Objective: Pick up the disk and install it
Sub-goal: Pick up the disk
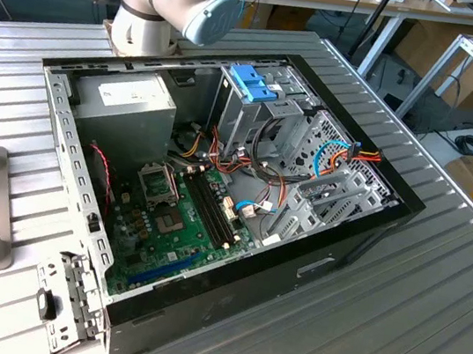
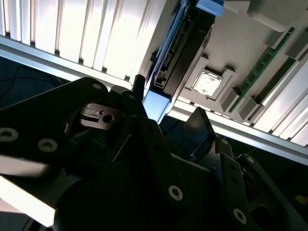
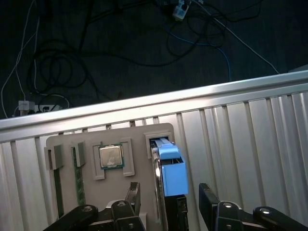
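My gripper [image 3: 168, 190] has its two fingers [image 3: 134, 195] apart, one on each side of the one disk [image 3: 172, 171], with a gap on both sides, so nothing is gripped. The disk stands on edge in a slot of the grey holder [image 3: 139, 134], just beside its single processor chip [image 3: 110, 156]. The holder lies close to the worktop [image 3: 240, 139] edge.

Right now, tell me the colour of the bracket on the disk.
Light blue; the bracket on the disk shows best in the first wrist view.
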Motion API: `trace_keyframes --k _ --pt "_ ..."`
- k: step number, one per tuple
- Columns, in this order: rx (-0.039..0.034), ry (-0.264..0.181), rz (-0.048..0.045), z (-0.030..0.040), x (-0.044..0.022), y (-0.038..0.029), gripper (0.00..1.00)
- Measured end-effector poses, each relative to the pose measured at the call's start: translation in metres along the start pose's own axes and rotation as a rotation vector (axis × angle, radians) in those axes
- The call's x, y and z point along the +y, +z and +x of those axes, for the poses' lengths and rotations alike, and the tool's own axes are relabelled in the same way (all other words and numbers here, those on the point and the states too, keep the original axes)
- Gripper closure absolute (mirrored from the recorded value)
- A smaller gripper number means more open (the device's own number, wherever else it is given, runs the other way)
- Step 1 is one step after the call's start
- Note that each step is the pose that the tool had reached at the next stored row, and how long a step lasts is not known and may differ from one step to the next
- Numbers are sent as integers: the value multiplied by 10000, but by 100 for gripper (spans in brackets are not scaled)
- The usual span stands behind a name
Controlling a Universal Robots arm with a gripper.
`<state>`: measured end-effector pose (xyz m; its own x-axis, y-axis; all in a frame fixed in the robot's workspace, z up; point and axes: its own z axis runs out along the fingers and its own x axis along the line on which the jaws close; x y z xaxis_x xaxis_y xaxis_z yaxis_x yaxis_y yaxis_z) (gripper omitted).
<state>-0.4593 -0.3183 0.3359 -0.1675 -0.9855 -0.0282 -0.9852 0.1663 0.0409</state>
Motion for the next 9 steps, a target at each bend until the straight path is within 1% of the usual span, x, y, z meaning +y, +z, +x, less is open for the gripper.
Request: trace_keyframes --k 5,9 --pt "4 -122 -1 -2 32 47 40" --pt "8 -216 -5 -2 38 78 40"
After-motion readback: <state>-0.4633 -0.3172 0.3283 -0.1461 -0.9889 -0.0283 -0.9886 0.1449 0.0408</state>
